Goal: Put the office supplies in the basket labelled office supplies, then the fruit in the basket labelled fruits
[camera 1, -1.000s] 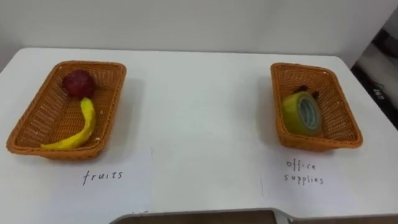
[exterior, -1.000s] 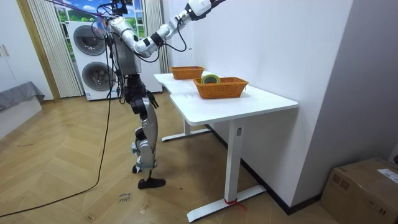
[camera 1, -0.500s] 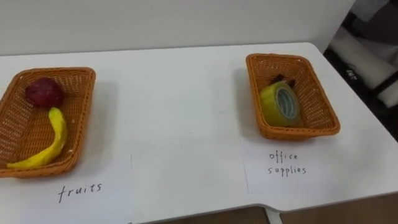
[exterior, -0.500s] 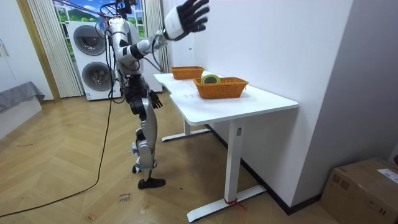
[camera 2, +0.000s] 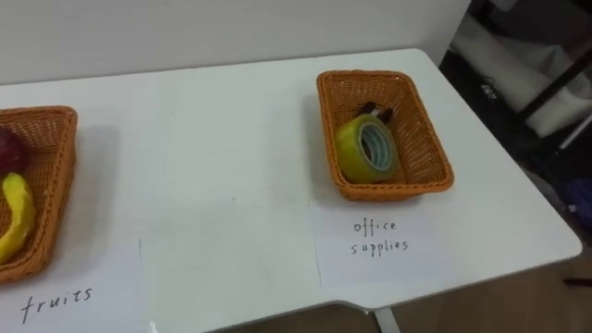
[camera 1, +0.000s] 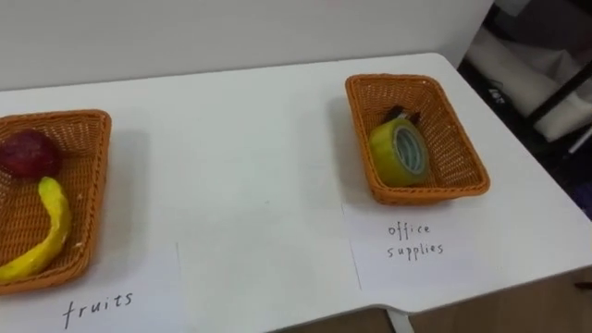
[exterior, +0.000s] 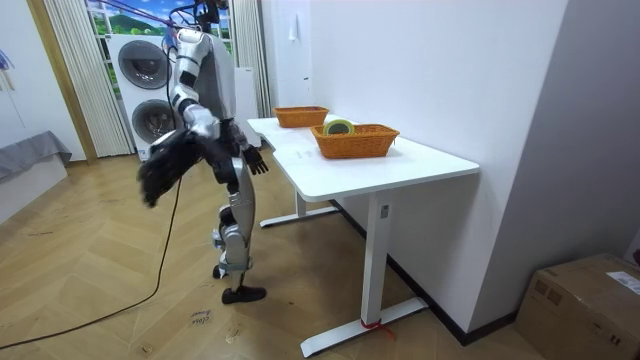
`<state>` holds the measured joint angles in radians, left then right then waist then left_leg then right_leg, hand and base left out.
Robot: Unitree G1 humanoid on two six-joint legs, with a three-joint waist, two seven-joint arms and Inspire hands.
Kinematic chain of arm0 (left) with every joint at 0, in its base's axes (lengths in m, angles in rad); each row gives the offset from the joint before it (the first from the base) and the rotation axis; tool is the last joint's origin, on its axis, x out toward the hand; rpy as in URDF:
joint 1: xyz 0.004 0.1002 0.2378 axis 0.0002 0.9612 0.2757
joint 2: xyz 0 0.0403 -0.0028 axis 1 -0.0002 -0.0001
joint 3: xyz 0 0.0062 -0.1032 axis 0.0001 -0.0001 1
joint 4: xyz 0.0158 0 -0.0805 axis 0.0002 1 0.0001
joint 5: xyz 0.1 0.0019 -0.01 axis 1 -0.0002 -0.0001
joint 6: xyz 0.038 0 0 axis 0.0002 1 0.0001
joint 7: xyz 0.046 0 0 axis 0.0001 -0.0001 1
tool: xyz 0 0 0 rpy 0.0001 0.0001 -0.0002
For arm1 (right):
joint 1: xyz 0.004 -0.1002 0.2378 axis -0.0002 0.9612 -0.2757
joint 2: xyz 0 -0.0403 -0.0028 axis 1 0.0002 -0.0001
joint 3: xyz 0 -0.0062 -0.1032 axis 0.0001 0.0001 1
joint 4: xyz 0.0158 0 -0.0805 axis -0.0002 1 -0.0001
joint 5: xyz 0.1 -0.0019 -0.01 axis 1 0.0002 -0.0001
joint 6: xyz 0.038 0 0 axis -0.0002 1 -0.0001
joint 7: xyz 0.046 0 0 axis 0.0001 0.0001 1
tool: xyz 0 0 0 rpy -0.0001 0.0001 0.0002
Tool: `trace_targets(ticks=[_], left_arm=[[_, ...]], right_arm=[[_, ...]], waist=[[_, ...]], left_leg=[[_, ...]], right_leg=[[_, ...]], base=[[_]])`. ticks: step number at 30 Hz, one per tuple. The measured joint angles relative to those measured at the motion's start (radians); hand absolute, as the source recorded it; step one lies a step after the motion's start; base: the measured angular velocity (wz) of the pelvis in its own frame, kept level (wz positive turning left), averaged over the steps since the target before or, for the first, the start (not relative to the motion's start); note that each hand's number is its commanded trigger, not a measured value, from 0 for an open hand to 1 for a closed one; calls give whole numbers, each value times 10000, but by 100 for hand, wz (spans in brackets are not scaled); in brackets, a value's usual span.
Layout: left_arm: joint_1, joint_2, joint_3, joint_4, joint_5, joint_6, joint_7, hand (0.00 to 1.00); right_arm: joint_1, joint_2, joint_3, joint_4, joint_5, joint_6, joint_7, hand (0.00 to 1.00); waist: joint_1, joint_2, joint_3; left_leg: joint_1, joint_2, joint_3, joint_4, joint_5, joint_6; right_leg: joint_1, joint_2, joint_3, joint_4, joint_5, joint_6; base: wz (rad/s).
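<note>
Yellow tape roll in office-supplies basket, 2 o'clock on tabletop. Banana and red fruit in fruits basket, 9 o'clock. Right hand blurred, cannot tell; left hand relaxed.

Table: plain white. Left basket at the frame's left edge and right basket at upper right: orange-brown, woven pattern. Banana: yellow. Round fruit: dark red. Tape roll: yellow-green, grey-blue core. Paper labels: white, dark handwriting. Floor: light-brown herringbone
</note>
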<state>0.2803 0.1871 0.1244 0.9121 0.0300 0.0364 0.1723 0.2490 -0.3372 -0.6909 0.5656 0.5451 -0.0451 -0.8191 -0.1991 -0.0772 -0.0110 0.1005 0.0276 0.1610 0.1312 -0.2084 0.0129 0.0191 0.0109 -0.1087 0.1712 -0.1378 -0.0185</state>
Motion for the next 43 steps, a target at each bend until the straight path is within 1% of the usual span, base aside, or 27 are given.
trace_targets(ticks=[2, 3, 4, 5, 7, 9, 11, 12, 13, 14, 15, 17, 18, 19, 20, 21, 22, 23, 24, 26, 27, 29, 32, 34, 35, 37, 43], left_arm=[[-2, -44, 180, 1, -8, 0, -16, 0], [-5, -72, 270, 1, -5, 2, -18, 0], [-35, -116, 388, 26, 8, 1, -18, 0], [-54, -120, 401, 36, 10, 1, -24, 0], [-64, -150, 391, 35, 2, 0, -86, 0], [-76, -239, 387, 89, -32, -1, -115, 0], [-67, -276, 378, 135, -66, 43, -346, 0], [-71, -279, 377, 135, -103, 49, -380, 0], [-83, -293, 375, 134, -203, 53, -455, 0], [-64, -335, 375, 135, -207, 56, -532, 0], [-64, -366, 375, 135, -208, 56, -574, 0], [-78, -503, 375, 185, -187, 57, -731, 0], [-97, -548, 377, 235, -178, 57, -765, 0], [-134, -632, 377, 408, -164, 58, -857, 0], [-212, -694, 377, 453, -148, 62, -949, 0], [-218, -718, 376, 486, -162, 62, -971, 0], [-224, -763, 367, 547, -172, 63, -977, 0], [-219, -788, 340, 637, -167, 62, -970, 0], [-229, -790, 302, 723, -170, 61, -967, 0], [-299, -772, 174, 954, -178, 58, -879, 0], [-300, -767, 150, 960, -180, 58, -878, 0], [-319, -775, 46, 953, -176, 55, -879, 0], [-333, -750, -110, 954, -181, 50, -872, 0], [-327, -754, -112, 955, -177, 49, -873, 0], [-324, -754, -112, 954, -190, 43, -873, 0], [-328, -752, -102, 954, -189, 29, -860, 0], [-304, -745, -85, 951, -180, -15, -871, 0]], right_arm=[[138, 328, -122, 792, 244, -6, 9, 0], [158, 395, -131, 934, 426, -18, 16, 0], [183, 490, -117, 1318, 742, -114, 24, 0], [202, 612, -95, 1789, 989, -211, 26, 0], [168, 743, -56, 2467, 1512, -233, 35, 0], [155, 920, 52, 2813, 2000, -249, 119, 0], [194, 1280, 358, 3137, 2078, -250, 527, 0], [195, 1362, 475, 3227, 2110, -252, 646, 0], [179, 1482, 846, 3468, 2228, -252, 911, 0], [154, 1527, 1251, 3877, 2364, -241, 1280, 0], [93, 1564, 1422, 4101, 2378, -229, 1510, 0], [-166, 1839, 2016, 4609, 2371, -170, 2376, 0], [-207, 1896, 2133, 4763, 2351, -152, 2637, 0], [-225, 1945, 2367, 5087, 2303, 3, 3163, 0], [-292, 1987, 2676, 5229, 2112, 169, 3607, 0], [-282, 2011, 2915, 5254, 1969, 200, 3814, 0], [-280, 2059, 3429, 5274, 1632, 242, 4215, 0], [-330, 2101, 3898, 5335, 953, 252, 4674, 0], [-357, 2104, 4095, 5368, 601, 258, 4939, 0], [-496, 2105, 4953, 5440, -859, 334, 5854, 0], [-561, 2101, 5199, 5461, -1260, 374, 6047, 0], [-941, 2110, 5834, 5578, -2350, 507, 6663, 0], [-1339, 2114, 6363, 5594, -2858, 523, 7132, 0], [-1481, 2114, 6496, 5641, -2946, 523, 7345, 0], [-1540, 2115, 6549, 5654, -3047, 523, 7472, 0], [-1559, 2114, 6657, 5692, -3153, 523, 7591, 0], [-1471, 2116, 6695, 5982, -3178, 521, 8099, 0]], waist=[[-99, 33, 6], [-119, 46, 10], [-106, 107, 49], [-116, 126, 57], [-103, 173, 62], [-44, 289, 69], [-20, 425, 35], [19, 446, 35], [155, 528, 62], [159, 579, 53], [164, 600, 52], [221, 684, 56], [261, 705, 54], [388, 742, 53], [504, 767, 57], [571, 783, 58], [703, 806, 56], [761, 824, 55], [797, 833, 53], [1056, 846, 58], [1142, 844, 59], [1451, 846, 59], [1572, 832, 63], [1696, 834, 65], [1758, 827, 68], [1771, 782, 99], [1848, 741, 122]], left_leg=[[15, 1, 13, -15, -3, 2], [40, 9, 12, -18, -3, 2], [123, 36, 24, -25, -9, 2], [182, 43, 28, -21, -33, -1], [254, 52, 53, -22, -56, -7], [285, 59, 157, -35, -63, -4], [338, 64, 185, -32, -74, -11], [363, 71, 212, -28, -76, -14], [436, 75, 298, -27, -87, -31], [475, 84, 300, -28, -99, -39], [486, 88, 300, -28, -104, -41], [476, 105, 285, -25, -107, -49], [481, 109, 287, -23, -110, -53], [503, 111, 288, -22, -116, -63], [501, 113, 290, -19, -121, -71], [497, 114, 290, -17, -123, -75], [494, 122, 291, -13, -135, -92], [495, 119, 270, 3, -147, -104], [503, 119, 255, 9, -152, -108], [514, 120, 228, 34, -171, -126], [510, 125, 228, 35, -175, -133], [493, 129, 157, 44, -183, -148], [482, 102, -83, 53, -183, -148], [504, 95, -129, 54, -182, -149], [501, 94, -183, 63, -181, -151], [517, 74, -271, 109, -179, -153], [498, 57, -331, 137, -179, -154]], right_leg=[[-19, 1, 65, 33, -13, 0], [-16, 8, 100, 34, -24, 2], [-13, 14, 173, 78, -70, 5], [-11, -9, 183, 176, -141, 9], [5, -45, 214, 183, -157, 16], [-15, 26, 277, 194, -156, 16], [-6, 54, 330, 223, -154, 14], [-10, 60, 352, 256, -157, 10], [-28, 74, 425, 336, -177, -9], [6, 71, 419, 341, -199, -14], [13, 70, 417, 350, -213, -14], [13, 66, 387, 355, -228, -25], [13, 69, 374, 354, -229, -28], [23, 71, 349, 358, -237, -41], [20, 74, 294, 359, -242, -46], [16, 73, 269, 355, -242, -50], [13, 84, 257, 348, -244, -63], [47, 74, 226, 327, -252, -75], [71, 78, 207, 323, -257, -81], [102, 82, 173, 326, -292, -105], [97, 83, 172, 324, -295, -109], [101, 69, 153, 325, -318, -126], [180, 61, -44, 321, -390, -118], [200, 61, -121, 319, -419, -123], [225, 21, -243, 307, -428, -131], [327, -65, -364, 285, -484, -126], [365, -73, -356, 259, -546, -111]], base=[[-5], [-11], [-9], [-8], [-7], [-13], [-7], [-14], [-14], [-11], [0], [0], [0], [0], [0], [0], [0], [3], [7], [5], [0], [6], [21], [15], [13], [21], [3]])
